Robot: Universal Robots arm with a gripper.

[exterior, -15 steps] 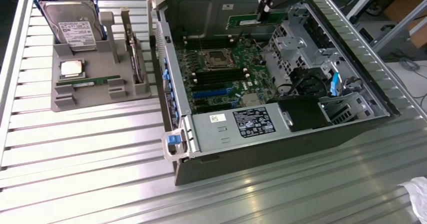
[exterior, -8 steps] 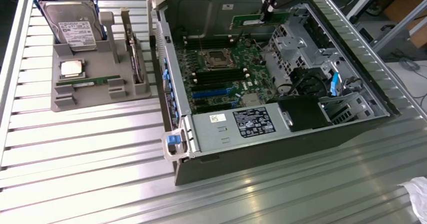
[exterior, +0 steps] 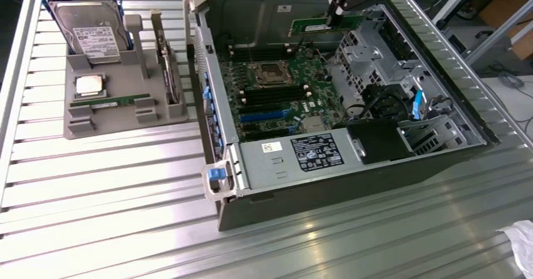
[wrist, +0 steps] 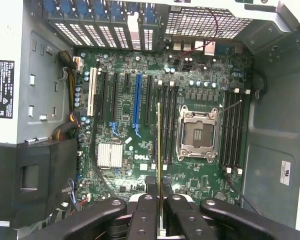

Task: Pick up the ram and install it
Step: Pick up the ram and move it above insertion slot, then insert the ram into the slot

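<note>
**Ram in my pincer, above the open case**

My pincer [exterior: 331,20] is pinched narrow on the ram [exterior: 326,24]. I hold the green stick by its upper edge, long side level. In the exterior view it hangs at about one o'clock from the empty CPU socket [exterior: 271,73], near the far wall of the computer case [exterior: 249,198] and clear of the motherboard [exterior: 288,101].

From my wrist I see the ram [wrist: 159,145] edge-on as a thin line running out from between my fingers [wrist: 148,200]. It runs lengthwise along the black memory slots [wrist: 169,125] just beside the CPU socket [wrist: 196,132].

At nine o'clock of the case sits the grey tray [exterior: 100,129]. On it lies a second stick [exterior: 108,101], at five o'clock of the square CPU chip [exterior: 89,85], with the hard drive [exterior: 93,32] at twelve o'clock of the chip.
</note>
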